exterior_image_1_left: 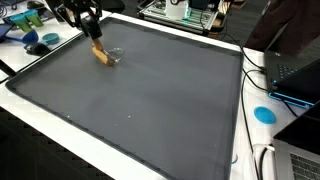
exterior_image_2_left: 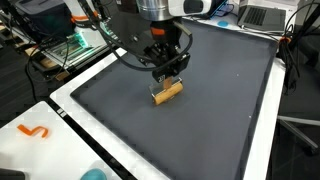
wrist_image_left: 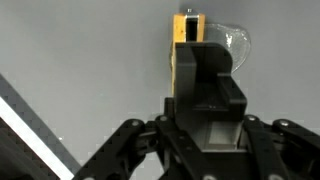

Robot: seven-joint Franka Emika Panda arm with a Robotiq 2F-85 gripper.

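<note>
A yellow-brown wooden block point(exterior_image_1_left: 101, 53) is held tilted near a far corner of the dark grey mat point(exterior_image_1_left: 150, 110); it also shows in the second exterior view point(exterior_image_2_left: 167, 93). A small clear plastic piece point(exterior_image_1_left: 114, 57) rests against it. My gripper point(exterior_image_2_left: 168, 74) stands right over the block, with its fingers closed on the block's upper end. In the wrist view the black fingers point(wrist_image_left: 203, 62) are closed on the block. The block point(wrist_image_left: 184, 26) and the clear piece point(wrist_image_left: 236, 42) stick out just beyond the fingertips.
A white table rim point(exterior_image_2_left: 70, 95) borders the mat. Blue items point(exterior_image_1_left: 45, 40) lie beyond the corner. A blue disc point(exterior_image_1_left: 264, 114), cables and a laptop point(exterior_image_1_left: 300, 72) sit along one side. An orange squiggle point(exterior_image_2_left: 35, 131) lies on a separate white table.
</note>
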